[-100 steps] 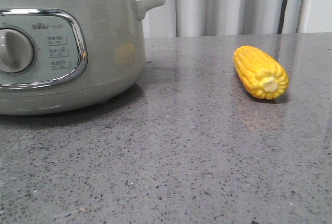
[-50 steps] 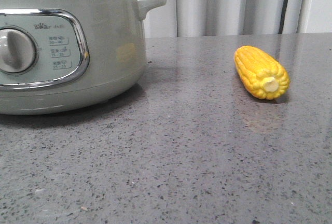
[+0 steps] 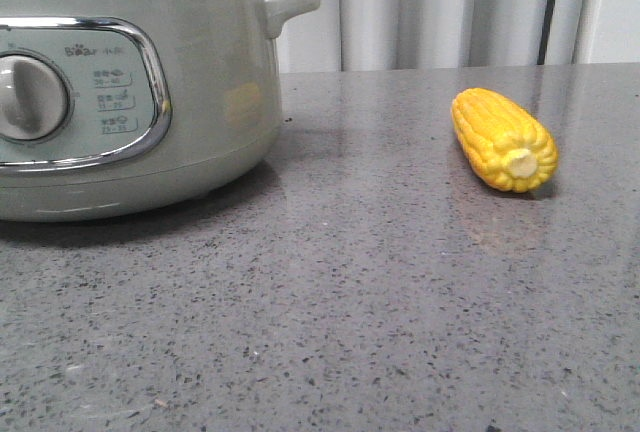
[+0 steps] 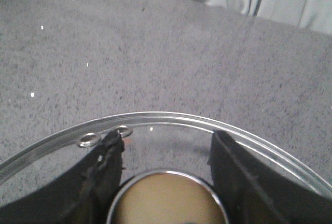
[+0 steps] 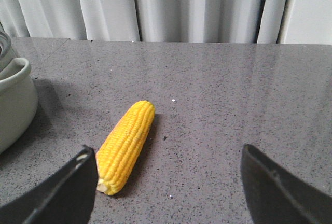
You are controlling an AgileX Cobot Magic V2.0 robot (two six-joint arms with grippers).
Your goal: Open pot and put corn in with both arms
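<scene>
The corn [image 3: 503, 139] lies on the grey speckled countertop [image 3: 350, 292], well right of the sage-green Bear pot [image 3: 130, 92]. The right gripper [image 5: 166, 182] hangs wide open above the cob. The left gripper [image 4: 166, 154] straddles the glass lid's round knob [image 4: 166, 198]; whether it grips is unclear.

Looks like a staged kitchen: speckled grey stone surface [image 3: 380, 282], pale curtains [image 3: 440, 7] at 12 o'clock.
</scene>
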